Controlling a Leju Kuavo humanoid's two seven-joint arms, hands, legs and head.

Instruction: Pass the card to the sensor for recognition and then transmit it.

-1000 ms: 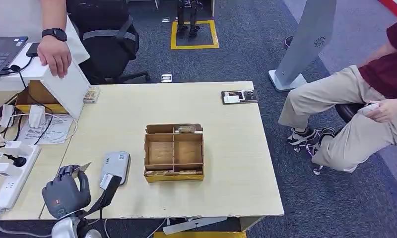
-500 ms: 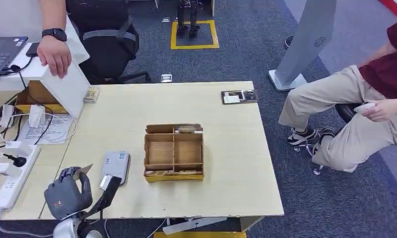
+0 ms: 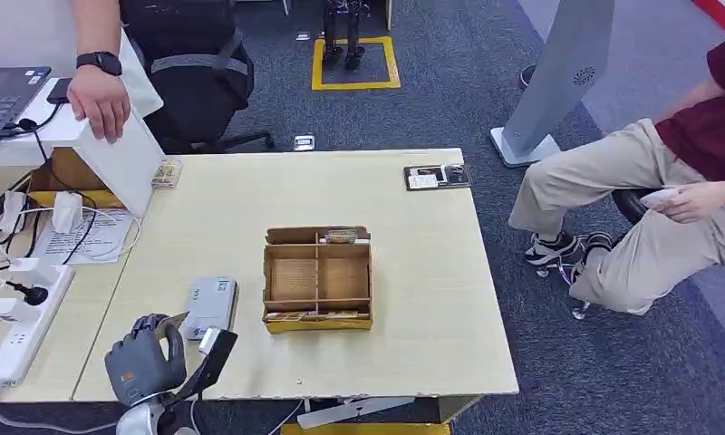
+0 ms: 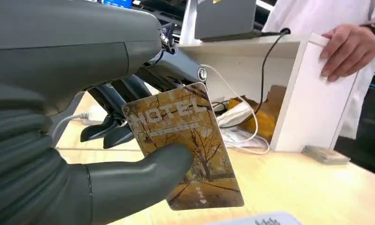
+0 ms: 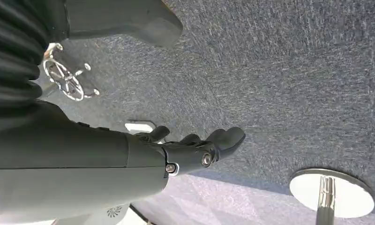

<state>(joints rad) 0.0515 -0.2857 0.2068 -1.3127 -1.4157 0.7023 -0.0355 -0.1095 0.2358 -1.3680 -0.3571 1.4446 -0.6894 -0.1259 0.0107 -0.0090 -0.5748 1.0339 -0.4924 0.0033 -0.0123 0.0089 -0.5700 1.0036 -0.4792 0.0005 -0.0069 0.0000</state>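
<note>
1. The left robot hand hovers over the near edge of the bench, just beside the grey sensor on its near side.
2. It pinches the card between its thumb and its darker fingers.
3. The card is a brown hotel card printed with autumn trees. In the head view it sticks up out of the hand, its long axis tilted toward the sensor and its free end above the sensor's near corner.
4. Past the sensor, to its right, stands the cardboard organiser with its compartments.
5. The right robot hand hangs over the carpet, fingers loosely extended and holding nothing.
6. Far beyond the sensor, a person's hand rests on a white box.
</note>
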